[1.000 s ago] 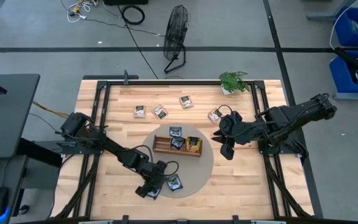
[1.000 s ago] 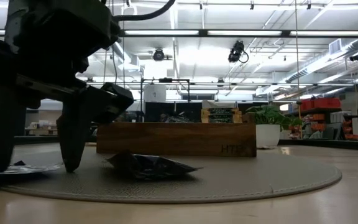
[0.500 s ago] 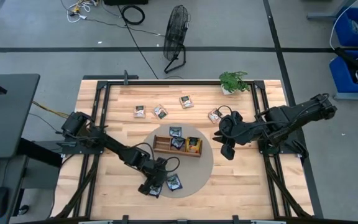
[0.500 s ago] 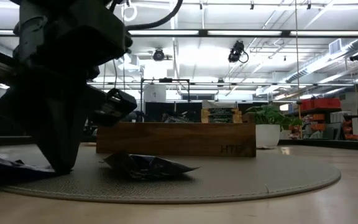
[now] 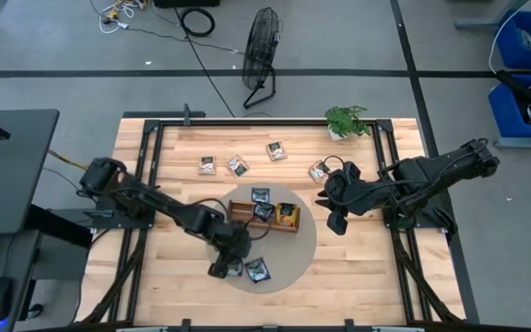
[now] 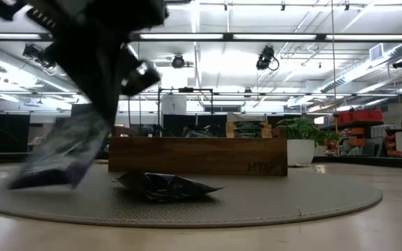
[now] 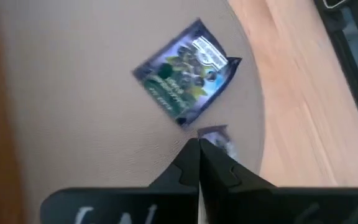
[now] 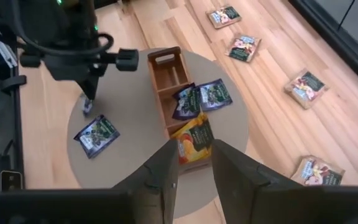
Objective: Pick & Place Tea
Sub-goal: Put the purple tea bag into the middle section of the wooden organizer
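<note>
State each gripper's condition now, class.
Left gripper: shut on a dark blue packet, lifted.
Right gripper: open, empty.

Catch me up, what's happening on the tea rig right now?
The left pincer is shut on a dark blue tea packet and has it lifted off the round mat. Another dark blue packet lies flat on the mat beside it. The wooden tray already holds blue and orange packets. The right pincer waits near the mat's right edge.
</note>
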### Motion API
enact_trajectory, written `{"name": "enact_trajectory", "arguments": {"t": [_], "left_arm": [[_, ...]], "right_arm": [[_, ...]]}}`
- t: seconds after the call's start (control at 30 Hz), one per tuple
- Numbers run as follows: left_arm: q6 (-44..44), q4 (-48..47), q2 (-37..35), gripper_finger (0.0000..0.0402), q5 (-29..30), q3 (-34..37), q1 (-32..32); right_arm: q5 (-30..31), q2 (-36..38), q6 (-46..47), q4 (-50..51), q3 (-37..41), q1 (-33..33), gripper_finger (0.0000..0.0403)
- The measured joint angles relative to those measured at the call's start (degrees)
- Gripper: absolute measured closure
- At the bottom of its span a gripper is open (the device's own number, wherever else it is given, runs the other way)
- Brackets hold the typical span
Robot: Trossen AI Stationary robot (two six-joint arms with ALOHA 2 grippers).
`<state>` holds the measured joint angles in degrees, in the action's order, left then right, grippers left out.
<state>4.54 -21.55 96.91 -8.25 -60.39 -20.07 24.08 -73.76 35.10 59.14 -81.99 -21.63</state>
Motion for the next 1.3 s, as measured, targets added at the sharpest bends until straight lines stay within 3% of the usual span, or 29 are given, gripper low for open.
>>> {"name": "enact_trajectory", "arguments": {"t": [0.3,0.5,0.83,1.3], "left_arm": [[-9.12,-17.25,-0.05,0.0400,6.12,-15.27,5.46],[-12.71,-20.40,-0.05,0.0401,8.88,-20.73,10.93],[-16.06,-13.28,2.27,0.0401,9.25,-21.37,18.65],[-21.24,-13.32,10.87,0.0401,8.45,-21.30,19.11]], "right_arm": [[1.91,0.01,-0.85,-1.01,0.01,-0.02,0.0298],[2.10,0.01,-1.12,-0.97,0.01,0.00,0.0298],[2.11,0.02,-1.67,0.01,0.01,-0.01,0.0298],[2.11,0.04,-0.93,1.97,0.00,-0.02,0.0298]]}}
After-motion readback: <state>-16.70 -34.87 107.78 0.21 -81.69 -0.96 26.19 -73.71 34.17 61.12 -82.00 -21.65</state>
